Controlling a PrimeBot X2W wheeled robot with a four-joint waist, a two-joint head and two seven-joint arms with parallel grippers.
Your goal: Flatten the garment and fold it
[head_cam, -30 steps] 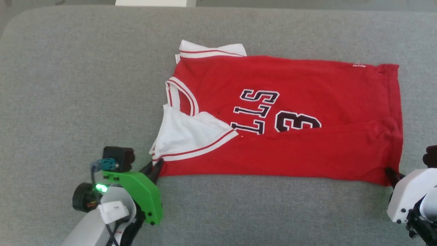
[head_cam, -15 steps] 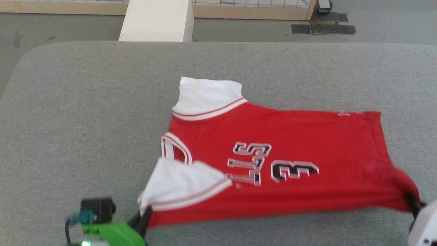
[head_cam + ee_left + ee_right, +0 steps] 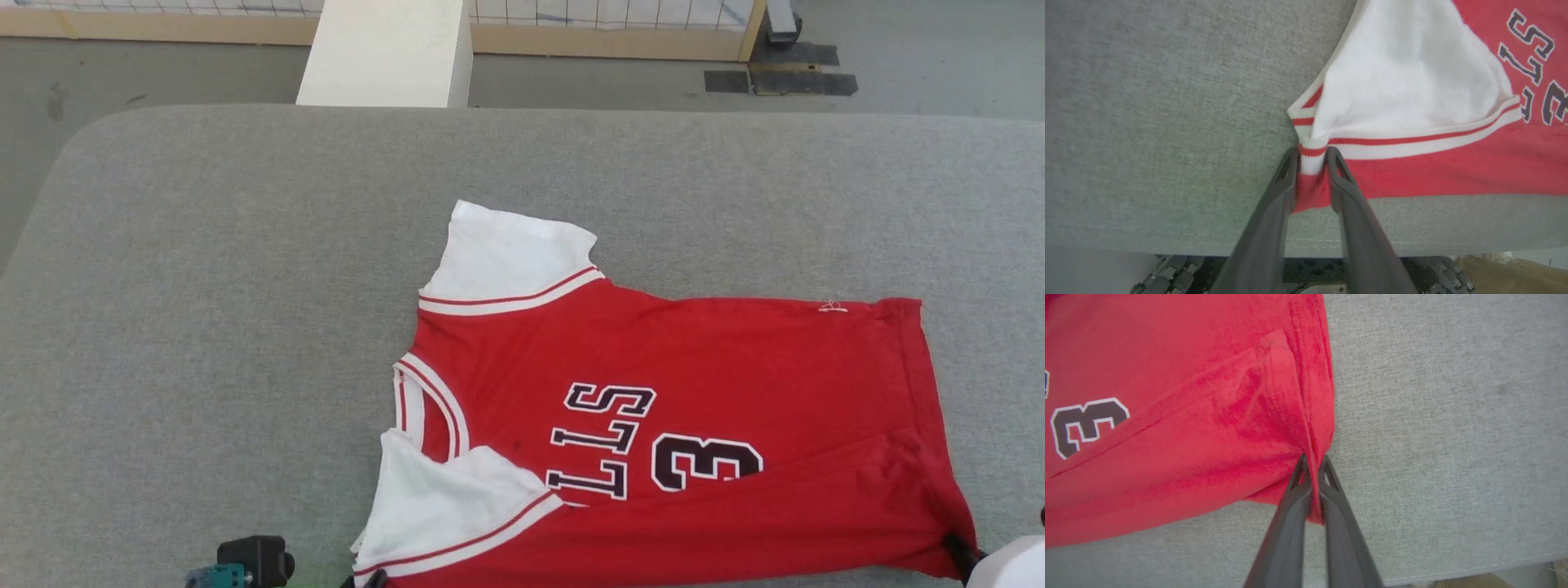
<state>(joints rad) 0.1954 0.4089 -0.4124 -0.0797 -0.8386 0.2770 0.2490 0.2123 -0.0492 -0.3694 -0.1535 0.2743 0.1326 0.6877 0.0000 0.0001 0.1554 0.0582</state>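
The red jersey (image 3: 718, 359) lies on the grey table, neck to the left, hem to the right, with black letters and a "3" showing. Its near side is folded over, and a white sleeve (image 3: 457, 498) lies on top at the lower left. Another white sleeve (image 3: 506, 253) sticks out at the far side. My left gripper (image 3: 1312, 157) is opening around the jersey's striped near-left corner (image 3: 1310, 163); its fingertips (image 3: 375, 578) peek in at the head view's bottom edge. My right gripper (image 3: 1312, 465) is shut on the jersey's near hem corner (image 3: 1316, 441), at the head view's lower right (image 3: 955, 551).
The grey fabric table (image 3: 204, 286) spreads wide to the left and behind the jersey. Its near edge (image 3: 1167, 241) runs just below my grippers. Beyond the far edge stand a white block (image 3: 388, 49) and a wooden-framed fence (image 3: 612, 33) on the floor.
The head camera has tilted up, so the table's far edge and the floor came into view. Both grippers pulled the jersey toward the near edge, and the far sleeve has spread out flat.
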